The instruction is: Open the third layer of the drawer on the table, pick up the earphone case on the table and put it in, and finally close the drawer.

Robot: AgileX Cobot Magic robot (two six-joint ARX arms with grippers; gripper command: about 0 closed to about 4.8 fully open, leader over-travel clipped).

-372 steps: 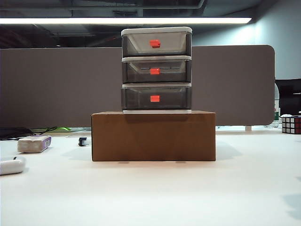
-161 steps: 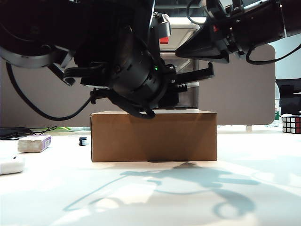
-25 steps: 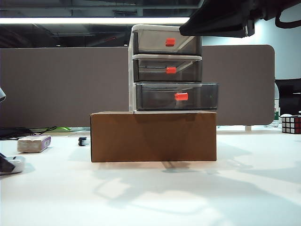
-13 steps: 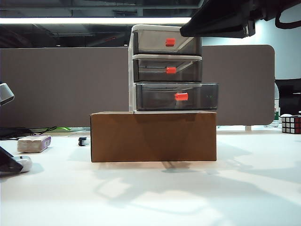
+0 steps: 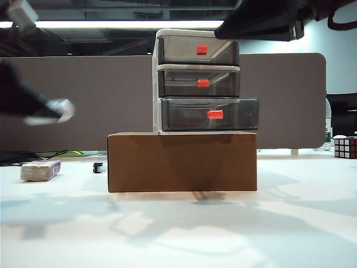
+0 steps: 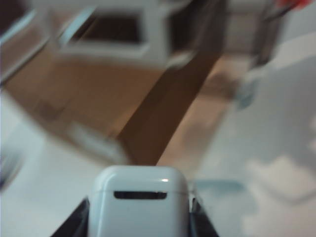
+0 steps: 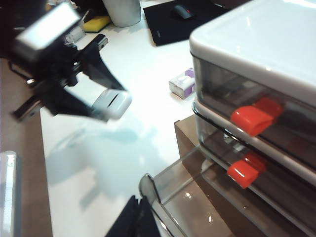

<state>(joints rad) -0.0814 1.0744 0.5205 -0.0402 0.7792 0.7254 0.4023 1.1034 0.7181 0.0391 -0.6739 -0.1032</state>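
Observation:
The drawer stands on a brown cardboard box. Its third layer is pulled out toward the camera, and its open tray looks bare where it shows. My left gripper hangs in the air well left of the unit, blurred, shut on the white earphone case. In the left wrist view the earphone case sits between the dark fingers. From the right wrist view the earphone case is off the table. My right gripper is shut and holds nothing, beside the open tray's corner, high at the exterior view's upper right.
The cardboard box fills the table's middle. A whitish block with a purple edge and a small dark item lie at the back left. A Rubik's cube sits far right, with a grey partition behind.
My left gripper has lifted off the table at the lower left, carrying the earphone case upward and a little to the right. The right arm has moved and risen, and the drawer's third layer has been pulled out.

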